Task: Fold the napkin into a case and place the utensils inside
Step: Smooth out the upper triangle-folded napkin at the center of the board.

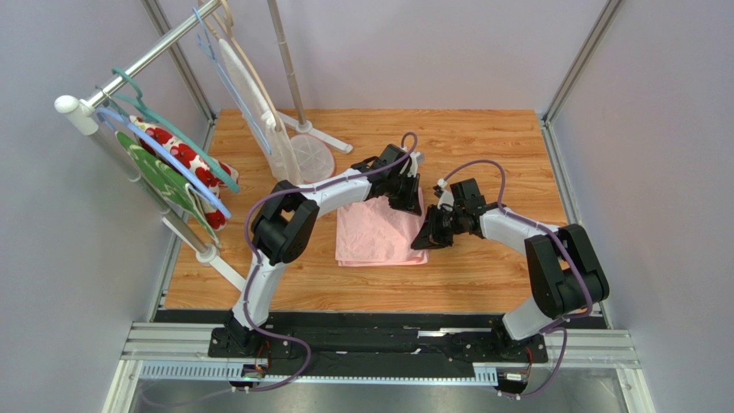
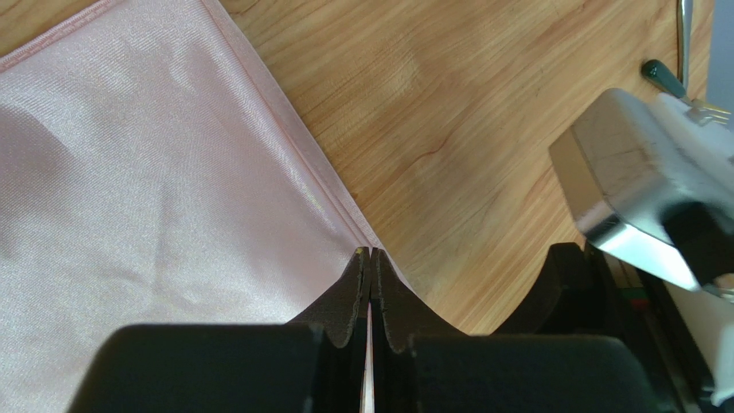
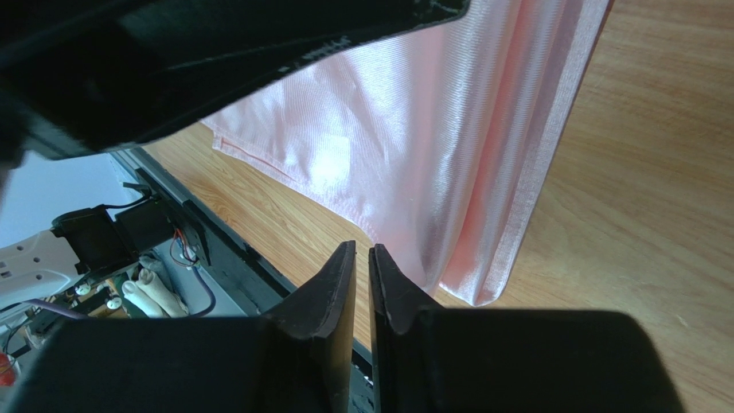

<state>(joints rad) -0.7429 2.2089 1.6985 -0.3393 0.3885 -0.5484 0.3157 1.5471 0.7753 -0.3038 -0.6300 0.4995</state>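
Several limp, likely slick napkin (image 1: 379,237) layers: pinch hemmed corner. Left gripper (image 2: 370,251) clenched on hem; right gripper (image 3: 362,248) near-closed, hold unclear.

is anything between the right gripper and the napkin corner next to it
Nothing visible. The right gripper sits right beside a corner of the napkin, with only bare table around that corner. Its jaws stand a slit apart with nothing in the gap.
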